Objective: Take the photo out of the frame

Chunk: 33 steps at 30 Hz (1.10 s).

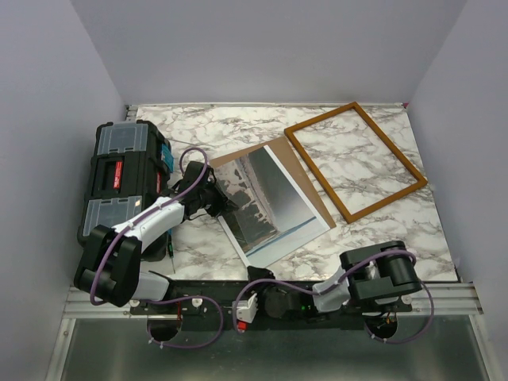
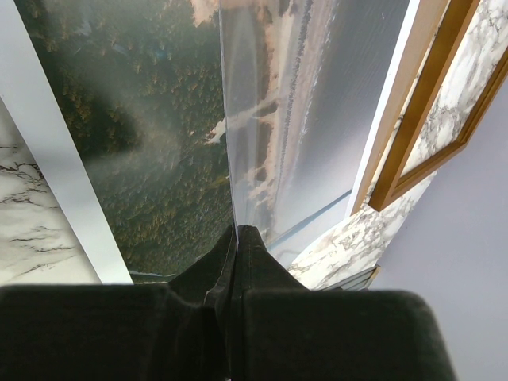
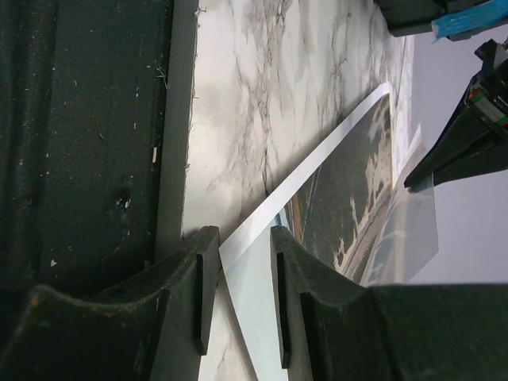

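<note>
Left claw [image 2: 236, 232] clenches the clear pane [image 2: 302, 119] above the photo [image 1: 274, 210], which already lies outside the frame [image 1: 316, 175]; right claw [image 3: 242, 238] gapes empty.

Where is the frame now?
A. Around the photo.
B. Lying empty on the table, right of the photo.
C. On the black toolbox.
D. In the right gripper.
B: the frame lies flat with bare table showing through it, beside the photo, which rests on the backing board.

Grey-white landscape photo [image 1: 278, 206] flat, outside the empty orange-brown wooden frame [image 1: 317, 175] just to its right.
</note>
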Each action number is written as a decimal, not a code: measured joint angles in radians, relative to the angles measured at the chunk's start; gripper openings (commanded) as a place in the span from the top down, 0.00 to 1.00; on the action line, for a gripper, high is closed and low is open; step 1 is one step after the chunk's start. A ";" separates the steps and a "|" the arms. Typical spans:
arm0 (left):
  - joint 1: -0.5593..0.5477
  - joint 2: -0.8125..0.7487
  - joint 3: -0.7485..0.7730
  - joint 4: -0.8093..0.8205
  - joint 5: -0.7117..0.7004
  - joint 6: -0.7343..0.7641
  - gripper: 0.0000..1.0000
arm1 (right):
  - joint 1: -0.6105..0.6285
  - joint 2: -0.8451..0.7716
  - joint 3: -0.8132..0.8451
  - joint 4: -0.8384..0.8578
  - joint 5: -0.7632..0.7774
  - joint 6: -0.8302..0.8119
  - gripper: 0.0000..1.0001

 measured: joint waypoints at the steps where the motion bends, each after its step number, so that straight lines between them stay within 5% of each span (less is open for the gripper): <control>1: 0.000 0.000 0.000 0.000 0.000 0.000 1.00 | -0.001 0.013 0.006 0.008 0.008 -0.014 0.61; 9: 0.000 0.000 0.000 0.000 0.000 0.000 1.00 | -0.001 0.108 0.043 0.091 0.093 -0.092 0.75; 15: 0.000 -0.001 0.000 0.000 0.000 0.000 1.00 | -0.008 0.163 0.055 0.121 0.140 -0.106 0.99; 17: 0.000 -0.004 0.000 0.000 0.000 0.000 1.00 | -0.011 0.158 0.065 0.096 0.142 -0.091 1.00; 22: 0.000 -0.012 0.000 -0.002 0.000 0.000 1.00 | -0.014 0.102 0.088 -0.034 0.137 -0.007 1.00; 33: 0.000 -0.012 0.024 -0.035 -0.007 0.013 1.00 | -0.019 -0.228 0.227 -0.629 -0.045 0.313 1.00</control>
